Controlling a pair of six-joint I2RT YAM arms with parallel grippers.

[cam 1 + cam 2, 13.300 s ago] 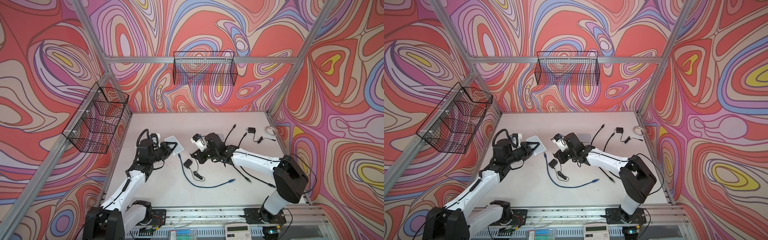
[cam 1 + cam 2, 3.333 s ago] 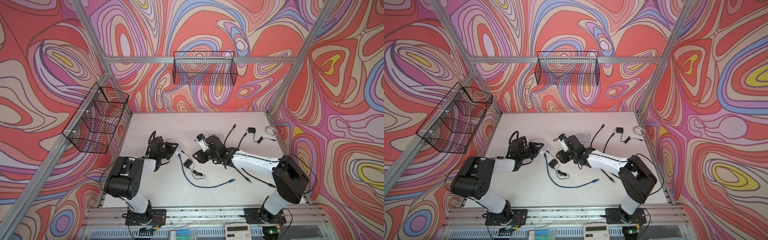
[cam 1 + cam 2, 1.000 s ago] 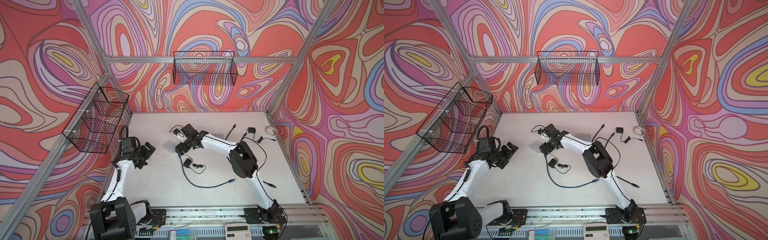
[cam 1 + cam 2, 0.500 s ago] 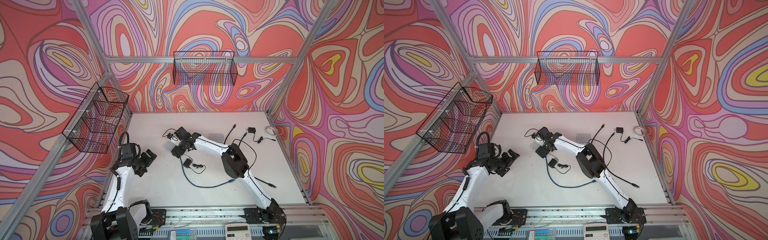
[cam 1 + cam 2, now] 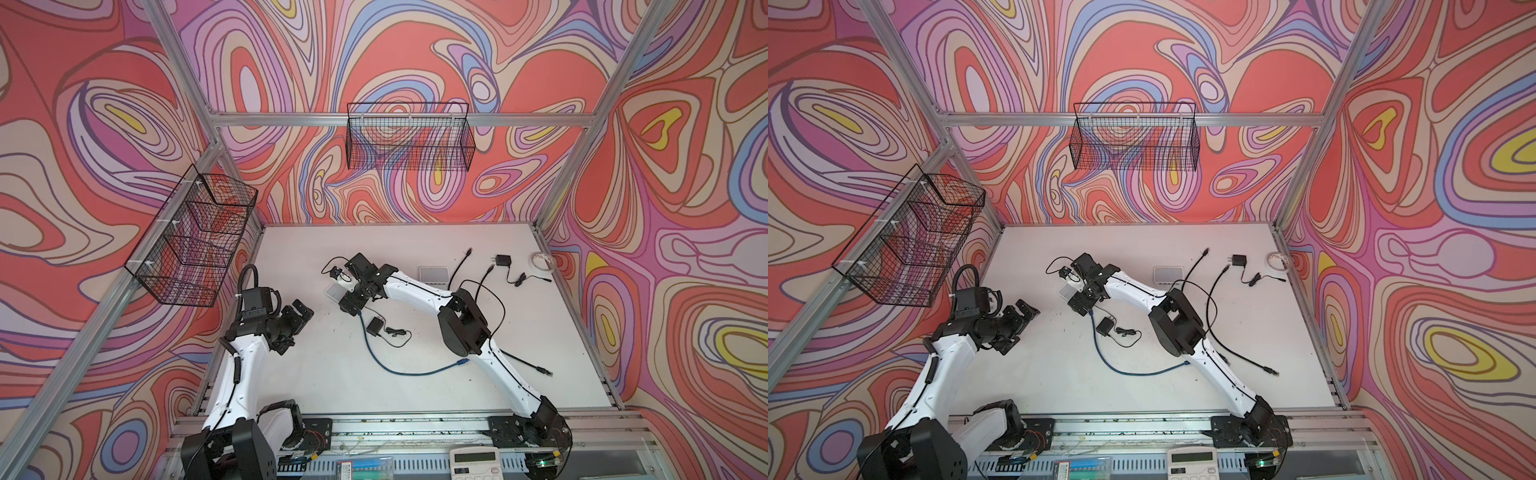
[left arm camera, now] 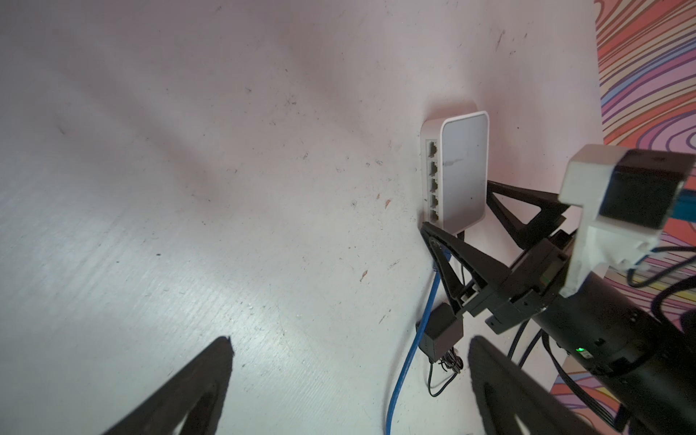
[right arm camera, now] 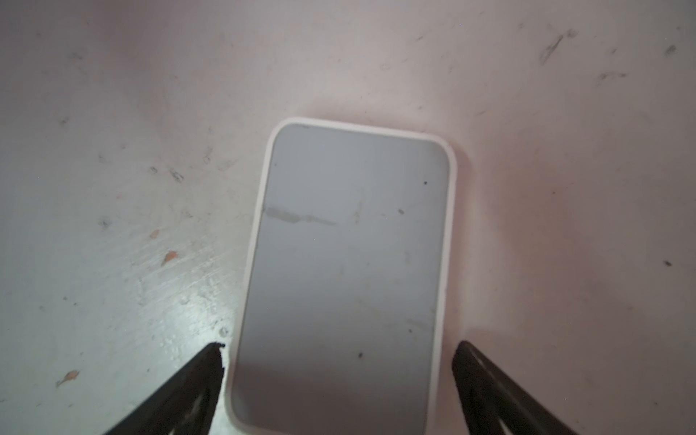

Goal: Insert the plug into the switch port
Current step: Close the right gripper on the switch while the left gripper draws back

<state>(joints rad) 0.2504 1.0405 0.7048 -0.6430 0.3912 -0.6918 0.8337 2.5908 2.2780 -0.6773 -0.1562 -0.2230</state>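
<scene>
The plug on the blue Ethernet cable (image 6: 408, 361) lay on the table (image 5: 332, 395) just beside the near end of the white network switch (image 7: 346, 271). Its tip was hidden behind a finger of the right gripper (image 7: 338, 345), so whether it touched the casing could not be told. It did not appear to sit in a port. In the left wrist view all five ports along the switch's side looked empty, and the cable ran up from below that row rather than into it.

The switch rested flat, with its port face turned toward the left arm's side. The right gripper stood over it with its jaws spread wide. One finger was just beside each long side, and neither was clamped on. That straddle was probably there to brace the light casing against sliding once a plug was pushed in.

The left gripper (image 6: 350, 342) hovered well apart from the switch, spread wide and empty. Its camera looked down at the port row at a slant, which suited lining up an approach to the plug.

A black power adapter (image 5: 375, 325) lay close against the blue cable, near enough to snag a pick-up.
</scene>
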